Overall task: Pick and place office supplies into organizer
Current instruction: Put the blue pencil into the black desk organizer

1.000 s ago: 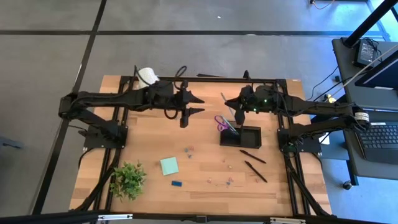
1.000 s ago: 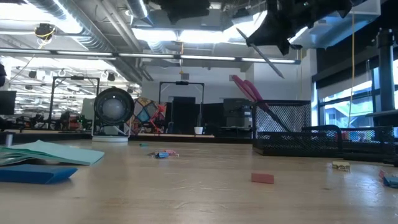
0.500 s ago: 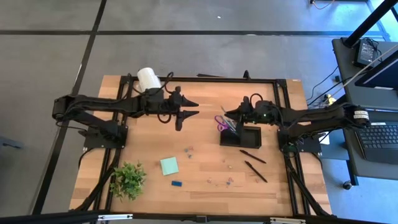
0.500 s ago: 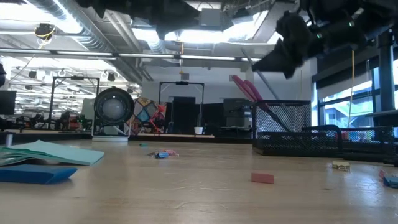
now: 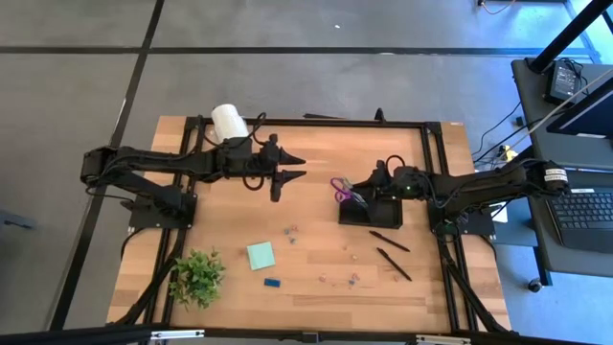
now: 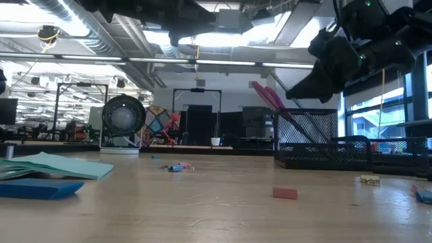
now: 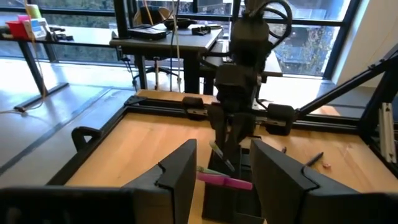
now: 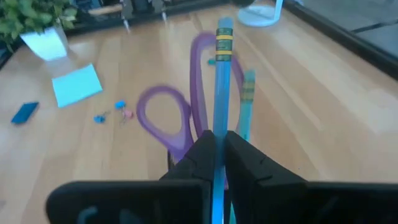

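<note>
Pencil [image 8: 222, 81] stays pinched in your right pincer [image 5: 369, 182], long axis slanting steeply down over the organizer [image 5: 383, 211]'s tall compartment.

Robotics lab or workshop, open-plan. Wooden desk [image 5: 316, 216] sits in a black metal frame on a bare grey floor [image 5: 316, 86]. Exposed ceiling ducts [image 6: 101, 30] and strip lights overhead, a big round fan [image 6: 123, 118] and equipment racks behind, a laptop [image 5: 584, 216] on a side bench, large windows [image 7: 305, 37].
</note>
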Motion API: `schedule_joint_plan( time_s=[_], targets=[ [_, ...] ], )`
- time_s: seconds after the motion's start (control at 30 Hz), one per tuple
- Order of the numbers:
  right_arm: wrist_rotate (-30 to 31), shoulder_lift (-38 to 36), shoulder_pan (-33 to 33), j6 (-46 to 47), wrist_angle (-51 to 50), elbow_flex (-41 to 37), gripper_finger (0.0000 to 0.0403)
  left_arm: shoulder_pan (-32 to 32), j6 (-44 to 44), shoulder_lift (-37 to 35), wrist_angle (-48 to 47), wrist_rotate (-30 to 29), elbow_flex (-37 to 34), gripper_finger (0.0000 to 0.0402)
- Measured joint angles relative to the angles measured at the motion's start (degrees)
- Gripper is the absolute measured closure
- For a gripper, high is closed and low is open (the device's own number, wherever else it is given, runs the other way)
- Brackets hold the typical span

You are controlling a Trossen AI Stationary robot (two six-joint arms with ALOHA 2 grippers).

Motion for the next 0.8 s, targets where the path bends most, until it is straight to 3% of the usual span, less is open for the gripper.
schedule_joint_plan(
  time_s=[0.53,0.8],
  targets=[
    [0.3,0.0,0.0,1.4,-0.6,-1.1,0.0371,0.0,0.2,0.0,0.2,-0.3,0.0,0.0258],
    [0.2,0.0,0.0,1.6,-0.8,-1.1,0.0331,0.0,0.1,0.0,0.2,-0.2,0.0,0.0258]
  ],
)
